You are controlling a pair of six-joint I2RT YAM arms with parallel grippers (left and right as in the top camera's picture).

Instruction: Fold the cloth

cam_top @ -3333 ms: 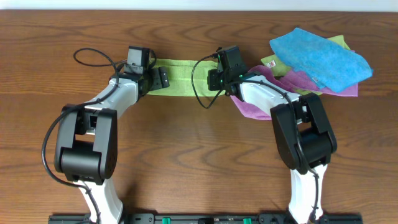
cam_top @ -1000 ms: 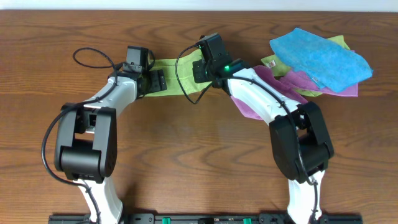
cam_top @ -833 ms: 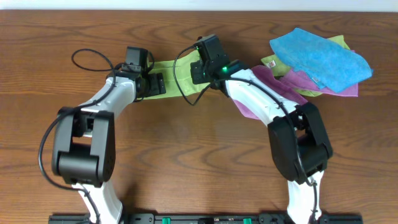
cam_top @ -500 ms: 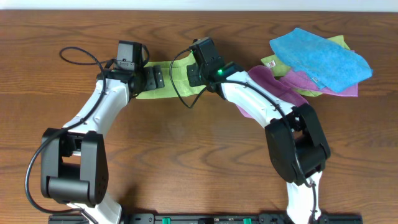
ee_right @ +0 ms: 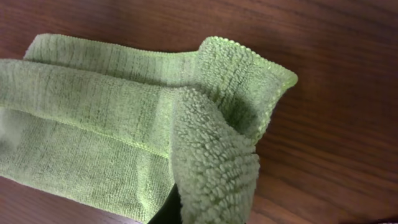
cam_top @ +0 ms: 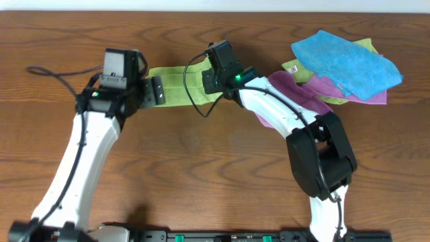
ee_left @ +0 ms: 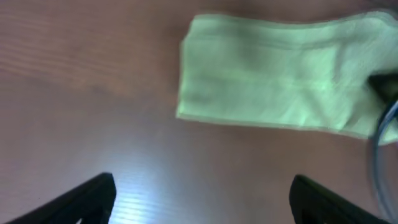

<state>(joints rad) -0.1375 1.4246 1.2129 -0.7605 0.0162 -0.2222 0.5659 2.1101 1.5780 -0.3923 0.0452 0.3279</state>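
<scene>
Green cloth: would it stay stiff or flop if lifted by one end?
Probably floppy: the raised end of the green cloth curls and sags. Likely light: it lies thin and flat. Its nubby pile probably drags on the table.

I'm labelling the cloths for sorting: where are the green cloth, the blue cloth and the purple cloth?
green cloth (cam_top: 173, 82): overhead view, flat middle stretch.
blue cloth (cam_top: 346, 62): overhead view, centre of top face.
purple cloth (cam_top: 319, 87): overhead view, exposed middle part.
</scene>
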